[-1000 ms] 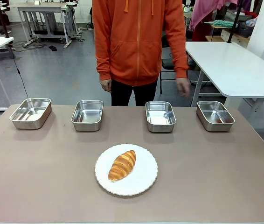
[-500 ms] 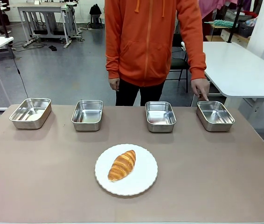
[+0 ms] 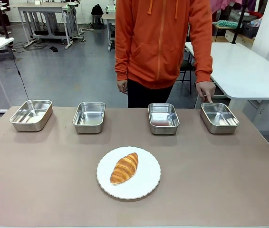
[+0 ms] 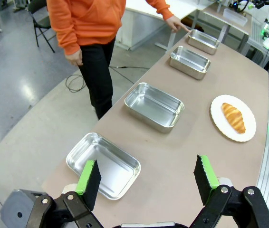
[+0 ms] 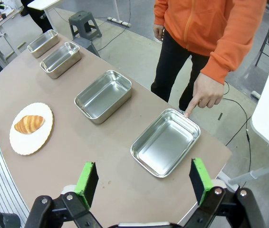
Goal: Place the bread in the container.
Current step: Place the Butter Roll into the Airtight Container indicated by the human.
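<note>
The bread (image 3: 124, 167), a golden-brown croissant, lies on a round white plate (image 3: 144, 187) at the table's near middle; it also shows as the bread (image 4: 233, 117) and the bread (image 5: 29, 124) in the wrist views. A person in an orange hoodie points a finger (image 3: 208, 99) at the far rim of the rightmost container (image 3: 219, 117), seen too as the container (image 5: 165, 141) and the container (image 4: 203, 40). My left gripper (image 4: 146, 181) hangs open above the table's left end. Over the right end my right gripper (image 5: 143, 183) is open, with nothing between its fingers.
Three more steel pans stand in the same far row: pan (image 3: 31, 114), pan (image 3: 89, 117), pan (image 3: 163, 118). White tables stand beyond the brown table (image 3: 220, 180), at the right and far left.
The person has stepped to the right and brought a hand down to point at the rightmost container. The bread and pans have not moved.
</note>
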`<action>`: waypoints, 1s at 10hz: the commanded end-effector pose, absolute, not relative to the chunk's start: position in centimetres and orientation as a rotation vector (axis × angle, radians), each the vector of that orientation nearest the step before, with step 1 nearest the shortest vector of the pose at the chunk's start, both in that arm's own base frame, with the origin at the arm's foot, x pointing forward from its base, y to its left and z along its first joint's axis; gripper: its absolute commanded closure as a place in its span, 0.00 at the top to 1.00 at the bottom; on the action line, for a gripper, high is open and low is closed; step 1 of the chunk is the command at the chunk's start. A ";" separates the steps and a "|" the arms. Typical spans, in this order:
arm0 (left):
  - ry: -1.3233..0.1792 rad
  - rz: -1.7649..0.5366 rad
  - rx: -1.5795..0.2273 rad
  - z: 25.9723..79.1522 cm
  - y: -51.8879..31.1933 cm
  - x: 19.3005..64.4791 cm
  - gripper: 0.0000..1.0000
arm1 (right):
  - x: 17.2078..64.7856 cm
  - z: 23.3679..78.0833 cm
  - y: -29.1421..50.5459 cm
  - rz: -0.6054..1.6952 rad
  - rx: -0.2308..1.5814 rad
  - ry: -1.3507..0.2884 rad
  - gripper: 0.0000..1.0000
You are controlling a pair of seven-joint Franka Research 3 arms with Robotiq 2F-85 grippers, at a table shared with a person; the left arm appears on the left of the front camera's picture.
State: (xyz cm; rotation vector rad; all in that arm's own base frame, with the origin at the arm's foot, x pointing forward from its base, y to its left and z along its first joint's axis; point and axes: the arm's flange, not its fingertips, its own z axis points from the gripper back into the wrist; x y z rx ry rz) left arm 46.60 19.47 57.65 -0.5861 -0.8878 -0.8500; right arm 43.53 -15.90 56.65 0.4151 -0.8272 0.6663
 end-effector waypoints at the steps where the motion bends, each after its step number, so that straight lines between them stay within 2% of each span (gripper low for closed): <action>1: -0.893 -0.862 -0.585 57.7 19.4 46.6 1.00 | 43.6 56.9 -15.9 0.673 0.428 -0.847 1.00; 4: -0.893 -0.862 -0.585 57.7 19.4 46.6 1.00 | 43.5 56.7 -15.9 0.666 0.415 -0.827 1.00; 5: -0.893 -0.862 -0.585 57.7 19.4 46.6 1.00 | 44.2 58.4 -13.3 0.598 0.449 -0.820 1.00; 7: -0.893 -0.862 -0.585 57.7 19.4 46.6 1.00 | 45.4 61.6 -5.0 0.468 0.375 -0.829 1.00; 8: -0.893 -0.862 -0.585 57.7 19.4 46.6 1.00 | 45.7 62.2 -0.8 0.436 0.392 -0.781 1.00; 10: -0.893 -0.862 -0.585 57.7 19.4 46.6 1.00 | 45.8 60.0 8.7 0.256 0.366 -0.678 1.00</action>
